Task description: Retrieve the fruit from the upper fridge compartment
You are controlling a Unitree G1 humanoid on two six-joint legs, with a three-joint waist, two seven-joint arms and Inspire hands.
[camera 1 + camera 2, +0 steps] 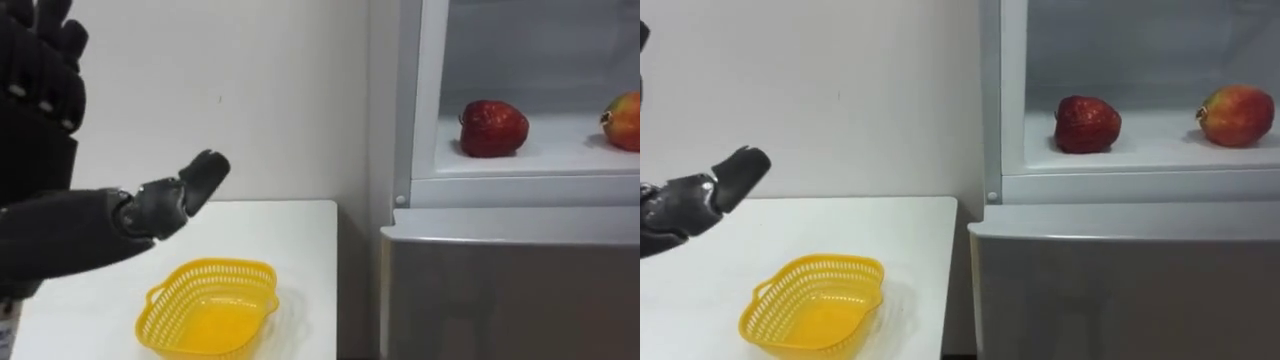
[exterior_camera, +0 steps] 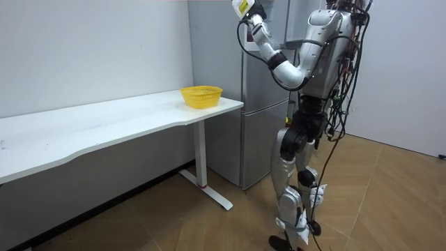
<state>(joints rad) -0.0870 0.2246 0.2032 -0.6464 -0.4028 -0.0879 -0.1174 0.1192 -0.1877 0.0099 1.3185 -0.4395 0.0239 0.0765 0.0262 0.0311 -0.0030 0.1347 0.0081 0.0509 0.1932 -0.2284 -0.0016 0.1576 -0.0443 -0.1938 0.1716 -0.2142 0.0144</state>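
Observation:
The upper fridge compartment (image 1: pixel 540 160) stands open at the right. On its white shelf lie a dark red apple (image 1: pixel 493 128) and, further right, a red-and-yellow fruit (image 1: pixel 624 120). My left hand (image 1: pixel 40 90) is raised at the far left, well away from the shelf, with its fingers straight up and its thumb (image 1: pixel 195 185) stretched toward the middle; it holds nothing. In the room view I stand upright facing the fridge (image 2: pixel 261 118), left arm lifted with the hand (image 2: pixel 245 8) up by the fridge's top.
A yellow plastic basket (image 1: pixel 208 308) sits empty on the white table (image 1: pixel 290 230), just left of the fridge. The shut lower fridge door (image 1: pixel 510 300) is below the shelf. A pale wall stands behind the table.

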